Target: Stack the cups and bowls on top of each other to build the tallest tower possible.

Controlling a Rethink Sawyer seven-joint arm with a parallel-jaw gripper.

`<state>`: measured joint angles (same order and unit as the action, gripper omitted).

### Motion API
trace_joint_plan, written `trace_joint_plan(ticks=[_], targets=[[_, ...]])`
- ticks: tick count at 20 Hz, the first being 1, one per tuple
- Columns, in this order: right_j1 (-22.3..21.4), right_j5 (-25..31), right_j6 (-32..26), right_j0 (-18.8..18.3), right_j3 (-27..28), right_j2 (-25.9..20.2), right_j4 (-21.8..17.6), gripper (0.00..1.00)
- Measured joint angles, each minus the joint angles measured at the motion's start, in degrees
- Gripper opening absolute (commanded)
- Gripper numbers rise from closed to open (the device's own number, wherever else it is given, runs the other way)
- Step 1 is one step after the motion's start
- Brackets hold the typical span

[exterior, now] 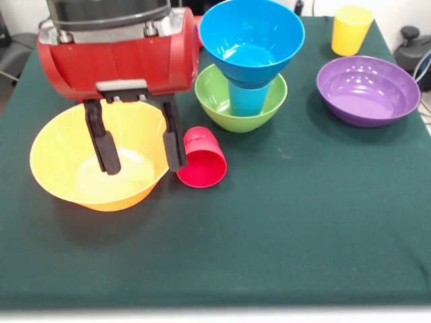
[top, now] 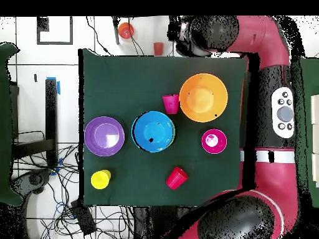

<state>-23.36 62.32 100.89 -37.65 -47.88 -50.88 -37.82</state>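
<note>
My gripper (exterior: 140, 151) hangs open and empty in front of the huge orange-yellow bowl (exterior: 67, 168), fingers higher than its rim. A red cup (exterior: 202, 158) lies on its side against that bowl's right edge. The tower is a green bowl (exterior: 215, 101) holding a light blue cup (exterior: 248, 99) with the blue bowl (exterior: 250, 33) on top. In the overhead view the blue bowl (top: 153, 131) hides what is under it. The purple bowl (exterior: 367, 91) and yellow cup (exterior: 351, 28) stand apart. A second red cup (top: 177, 178) and the small red bowl (top: 214, 141) show only overhead. The small dark blue bowl is out of view.
The table has a dark green cloth (exterior: 303, 235). In the overhead view the arm's red body (top: 274, 74) runs along the table's right side. A small red cup (top: 159, 48) and an orange object (top: 126, 30) lie on the floor beyond the table's far edge.
</note>
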Motion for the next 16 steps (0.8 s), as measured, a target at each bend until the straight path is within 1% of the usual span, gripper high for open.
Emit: trace_joint_plan(ticks=[3,8,16], targets=[[0.34,-2.91,0.00,-0.03,-1.55,0.87,0.01,1.00],[0.70,-5.39,0.00,-0.02,-2.41,1.70,0.01,1.00],[0.70,-6.77,0.00,-0.02,-2.43,2.07,0.02,1.00]])
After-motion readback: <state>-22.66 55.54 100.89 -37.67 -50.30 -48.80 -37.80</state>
